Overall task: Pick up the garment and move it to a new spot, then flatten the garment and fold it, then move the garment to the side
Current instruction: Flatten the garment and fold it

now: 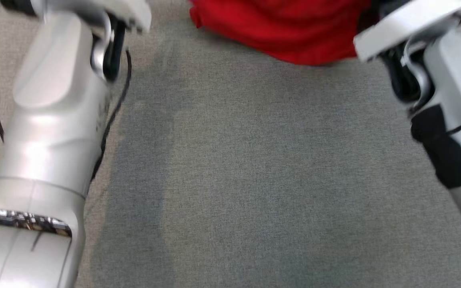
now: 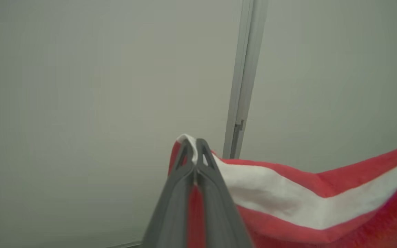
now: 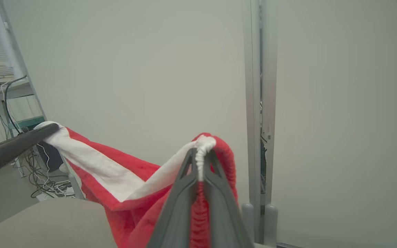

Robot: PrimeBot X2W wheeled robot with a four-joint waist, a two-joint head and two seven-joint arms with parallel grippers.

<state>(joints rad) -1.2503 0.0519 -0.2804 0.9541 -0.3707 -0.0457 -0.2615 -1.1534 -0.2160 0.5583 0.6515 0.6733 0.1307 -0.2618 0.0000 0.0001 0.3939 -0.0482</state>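
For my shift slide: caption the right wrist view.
Right gripper shut on the red-and-white garment, its edge stretched to the left gripper, pale wall behind.

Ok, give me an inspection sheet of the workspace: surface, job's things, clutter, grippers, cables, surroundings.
Surface: grey cloth top, faint darker streaks.
Job's things: red garment with white band, held up by its edge.
Clutter: nothing seen.
Grippers: left gripper and right gripper both shut on the garment.
Cables: black cable along left forearm; loose cables on floor.
Surroundings: pale wall, metal post.
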